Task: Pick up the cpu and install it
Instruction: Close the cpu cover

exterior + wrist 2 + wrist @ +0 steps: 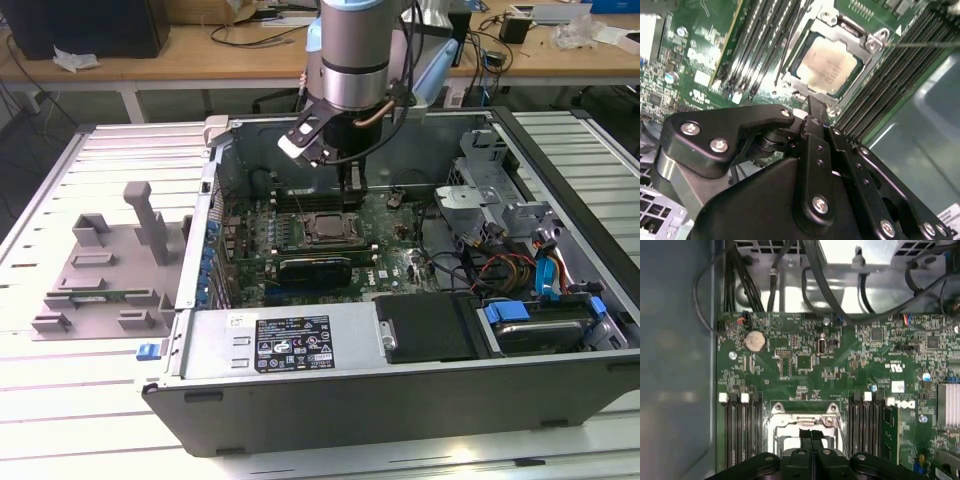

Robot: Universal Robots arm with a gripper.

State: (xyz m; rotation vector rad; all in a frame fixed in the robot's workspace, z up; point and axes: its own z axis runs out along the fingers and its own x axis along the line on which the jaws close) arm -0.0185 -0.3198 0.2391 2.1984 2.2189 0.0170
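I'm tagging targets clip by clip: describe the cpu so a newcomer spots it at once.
Inside the open computer case, look at the green motherboard on its floor, close under the gripper. There a metal socket frame sits between rows of black memory slots, and the cpu lies inside it. It is the one flat square with a pale silver top among dark, narrow slots.
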